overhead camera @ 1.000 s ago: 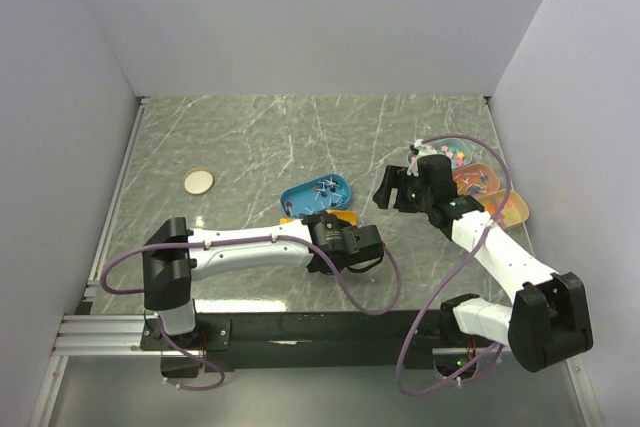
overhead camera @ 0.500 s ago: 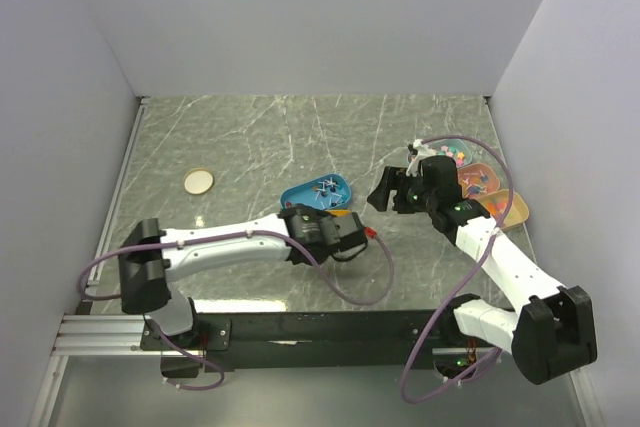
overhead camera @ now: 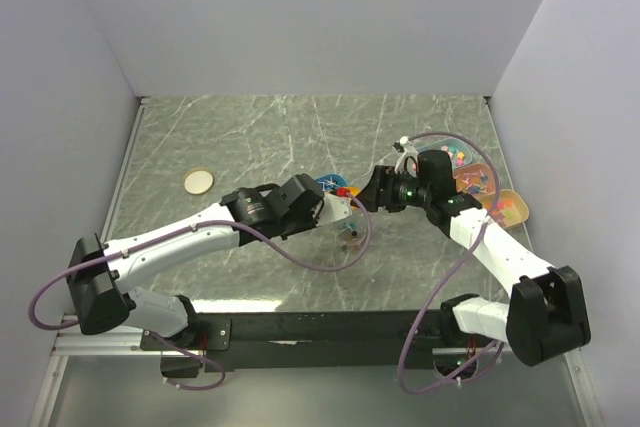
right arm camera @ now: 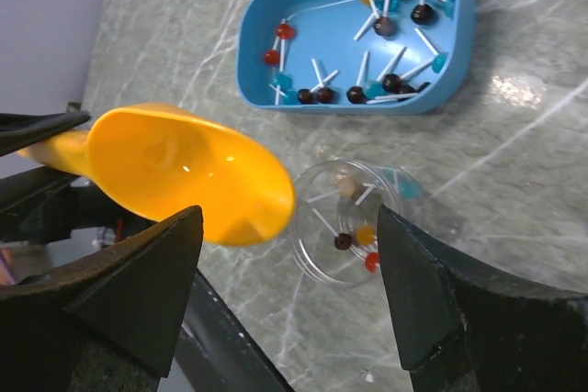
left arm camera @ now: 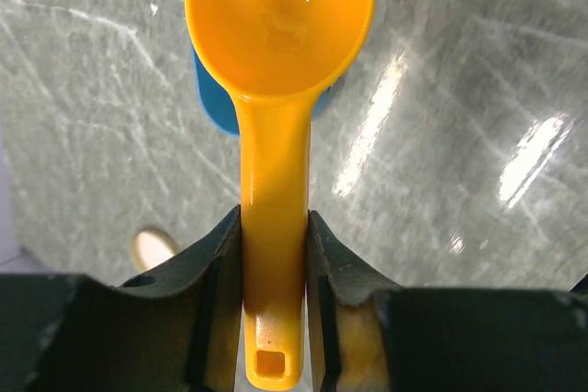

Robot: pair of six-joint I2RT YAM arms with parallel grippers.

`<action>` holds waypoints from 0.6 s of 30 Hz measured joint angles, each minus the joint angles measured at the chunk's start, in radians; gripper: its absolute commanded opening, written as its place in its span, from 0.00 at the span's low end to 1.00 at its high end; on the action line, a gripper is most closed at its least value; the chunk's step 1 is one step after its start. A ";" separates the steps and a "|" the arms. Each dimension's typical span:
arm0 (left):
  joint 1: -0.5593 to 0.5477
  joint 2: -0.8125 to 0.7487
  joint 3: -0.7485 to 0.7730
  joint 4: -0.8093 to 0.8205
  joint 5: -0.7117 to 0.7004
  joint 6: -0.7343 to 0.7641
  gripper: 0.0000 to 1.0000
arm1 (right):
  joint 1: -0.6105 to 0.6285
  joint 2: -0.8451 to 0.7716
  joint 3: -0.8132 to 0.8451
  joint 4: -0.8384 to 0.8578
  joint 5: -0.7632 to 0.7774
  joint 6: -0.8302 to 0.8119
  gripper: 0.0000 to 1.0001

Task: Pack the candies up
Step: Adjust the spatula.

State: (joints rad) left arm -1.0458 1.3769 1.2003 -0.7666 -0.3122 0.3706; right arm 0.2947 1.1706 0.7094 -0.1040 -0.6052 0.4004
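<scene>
The candies [right arm camera: 395,16] are small blue, dark and red lollipops on white sticks, lying in a blue tray [right arm camera: 317,39]. A few more lie in a clear round cup [right arm camera: 317,250] just in front of the tray, which in the top view stands at the table's middle [overhead camera: 350,237]. My left gripper [left arm camera: 274,254] is shut on the handle of an orange scoop [left arm camera: 276,16], whose bowl is empty and hangs over the tray's edge [left arm camera: 209,103]. My right gripper [right arm camera: 288,211] hovers open above the cup and the scoop's tip [right arm camera: 184,176], holding nothing.
Three shallow trays of other sweets [overhead camera: 478,182] sit at the right edge behind the right arm. A round tan lid [overhead camera: 198,181] lies at the left. The left arm [overhead camera: 190,235] stretches diagonally across the near table.
The left gripper turned beside the blue tray, holding the scoop and uncovering the clear cup. The right gripper drifted slightly left.
</scene>
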 measured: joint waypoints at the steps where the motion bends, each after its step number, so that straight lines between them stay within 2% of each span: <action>1: 0.017 -0.008 -0.013 0.022 0.026 -0.001 0.01 | 0.000 0.014 0.006 0.004 -0.014 0.005 0.82; 7: 0.101 -0.050 -0.064 0.114 0.142 -0.011 0.01 | 0.000 0.076 0.036 0.026 -0.052 0.023 0.74; 18: 0.299 -0.194 -0.188 0.266 0.386 -0.047 0.01 | -0.001 0.229 0.101 0.063 -0.068 0.044 0.55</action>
State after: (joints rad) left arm -0.7464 1.1831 1.0126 -0.5003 0.0738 0.3233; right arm 0.2939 1.3994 0.8101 -0.0406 -0.6727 0.4442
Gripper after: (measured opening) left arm 0.322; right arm 0.575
